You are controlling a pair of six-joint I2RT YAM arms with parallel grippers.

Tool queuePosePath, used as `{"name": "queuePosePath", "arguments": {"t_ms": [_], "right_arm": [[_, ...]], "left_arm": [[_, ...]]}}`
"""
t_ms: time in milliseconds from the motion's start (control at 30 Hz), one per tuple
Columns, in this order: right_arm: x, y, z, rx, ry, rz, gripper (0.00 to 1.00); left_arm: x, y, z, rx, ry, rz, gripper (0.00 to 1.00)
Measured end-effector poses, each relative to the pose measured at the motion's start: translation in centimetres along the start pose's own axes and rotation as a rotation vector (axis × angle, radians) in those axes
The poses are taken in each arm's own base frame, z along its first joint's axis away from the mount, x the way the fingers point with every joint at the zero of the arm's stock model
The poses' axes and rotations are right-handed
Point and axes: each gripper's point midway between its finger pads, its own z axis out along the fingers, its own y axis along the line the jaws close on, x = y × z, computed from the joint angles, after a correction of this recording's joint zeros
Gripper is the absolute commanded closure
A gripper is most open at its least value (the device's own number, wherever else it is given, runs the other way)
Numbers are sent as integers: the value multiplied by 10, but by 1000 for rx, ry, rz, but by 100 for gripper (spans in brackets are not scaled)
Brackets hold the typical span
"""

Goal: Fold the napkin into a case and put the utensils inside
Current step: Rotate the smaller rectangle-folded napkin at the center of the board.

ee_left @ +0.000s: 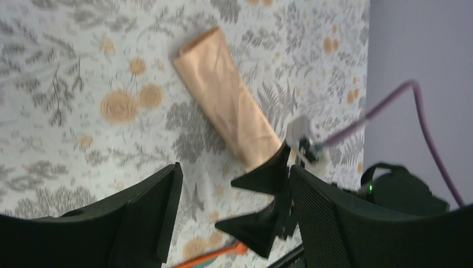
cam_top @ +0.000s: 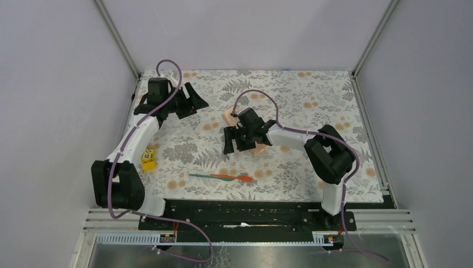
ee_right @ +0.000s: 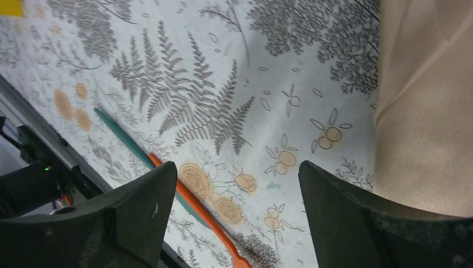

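The floral worktop (cam_top: 318, 89) fills the booth floor, with bare cloth along its far and right edges. The left tool (cam_top: 192, 103) hangs near the far-left corner, its jaws wide apart and gripping nothing. The right tool (ee_right: 237, 173) is over the middle of the worktop, also spread wide and empty, with one finger just beside the case (ee_left: 226, 106). The case lies at the worktop's middle, well apart from every edge, its long axis slanting from far-left to near-right. The top view hides most of it under the right tool, while the left wrist view shows nearly its whole narrow length. The utensils (cam_top: 220, 177) lie together by the near edge, roughly along it, the orange tip pointing toward the right edge. The right wrist view shows the teal piece and the orange piece side by side. A yellow block (cam_top: 148, 159) sits near the left edge.
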Motion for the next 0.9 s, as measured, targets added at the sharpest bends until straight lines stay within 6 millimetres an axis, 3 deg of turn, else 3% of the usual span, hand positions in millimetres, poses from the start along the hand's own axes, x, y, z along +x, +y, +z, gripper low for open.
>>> {"name": "queuePosePath", "arguments": {"t_ms": [167, 333, 500, 600, 733, 800, 900], "right_arm": [[14, -23, 9, 70, 2, 46, 7], [-3, -52, 0, 111, -95, 101, 7], [-38, -115, -20, 221, -204, 192, 6], [-67, -166, -34, 332, -262, 234, 5], [-105, -217, -46, 461, -278, 247, 5], [-116, -223, -51, 478, -268, 249, 5], [-122, -201, -56, 436, -262, 245, 4]], "left_arm": [[37, 7, -20, -20, 61, 6, 23], [52, 0, -38, 12, 65, 15, 22], [53, -12, -50, 51, 53, 31, 21], [54, -18, -55, 75, 51, 34, 21], [55, -25, -62, 100, 46, 40, 21], [56, -28, -65, 111, 44, 44, 20], [58, -29, -68, 117, 42, 43, 20]]}}
